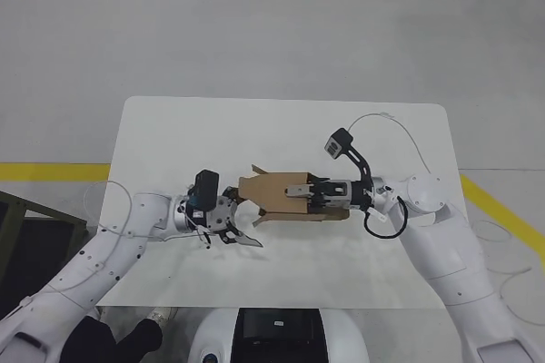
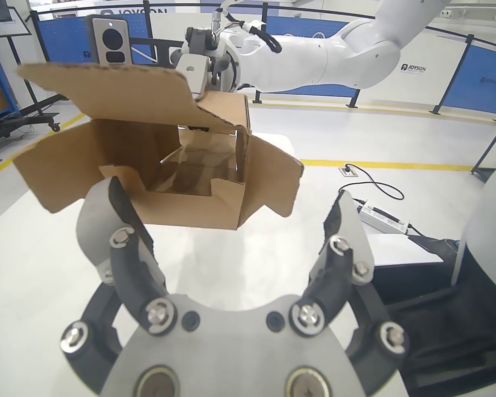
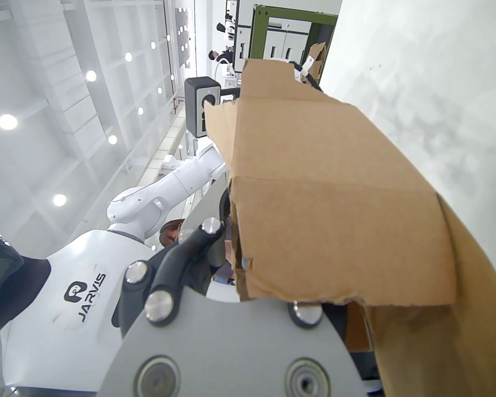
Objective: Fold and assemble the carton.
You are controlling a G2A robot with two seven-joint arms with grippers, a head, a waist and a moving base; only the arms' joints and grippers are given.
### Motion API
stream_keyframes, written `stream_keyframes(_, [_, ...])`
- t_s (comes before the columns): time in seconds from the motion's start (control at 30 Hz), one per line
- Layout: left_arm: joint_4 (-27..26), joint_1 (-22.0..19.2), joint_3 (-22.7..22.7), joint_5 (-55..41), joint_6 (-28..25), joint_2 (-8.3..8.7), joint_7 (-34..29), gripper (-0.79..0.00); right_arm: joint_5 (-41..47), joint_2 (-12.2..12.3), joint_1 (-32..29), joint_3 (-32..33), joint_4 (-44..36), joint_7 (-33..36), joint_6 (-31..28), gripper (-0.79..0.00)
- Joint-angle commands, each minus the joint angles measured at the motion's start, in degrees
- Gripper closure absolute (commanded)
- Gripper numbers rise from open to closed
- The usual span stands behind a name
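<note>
A brown cardboard carton (image 1: pixel 272 192) is held on its side in the air above the middle of the white table, its open end with splayed flaps (image 2: pixel 268 179) turned toward my left gripper. My left gripper (image 2: pixel 227 216) stands open just short of that open end (image 1: pixel 239 218), touching nothing. From the other side, my right gripper (image 1: pixel 302 191) is shut on the carton's upper wall (image 3: pixel 314 208). One finger (image 2: pixel 192 76) lies on top of the wall; the other is hidden inside. In the right wrist view, cardboard covers one finger of the right gripper (image 3: pixel 235 245).
The white table (image 1: pixel 391 136) has free room under and all around the carton. A green cart (image 1: pixel 9 227) stands past the table's left edge. A cable and power brick (image 2: pixel 380 216) lie on the floor beyond the table's edge.
</note>
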Motion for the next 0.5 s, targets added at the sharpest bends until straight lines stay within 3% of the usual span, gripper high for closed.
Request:
stream_keyframes(0.0, [0.0, -0.05, 0.31, -0.52, 0.0, 0.2, 0.47, -0.785, 0.07, 0.05, -0.04, 0.01, 0.01, 0.19, -0.04, 0.0])
stream_keyframes(0.13, [-0.14, -0.52, 1.26, -1.34, 0.0, 0.66, 1.05, -0.717, 0.16, 0.13, -0.01, -0.05, -0.05, 0.58, 0.03, 0.0])
stream_keyframes(0.47, [-0.47, -2.22, 3.98, -2.49, 0.0, 1.58, 2.02, -0.68, 0.22, 0.25, 0.13, -0.49, -0.15, 0.9, -0.12, 0.0])
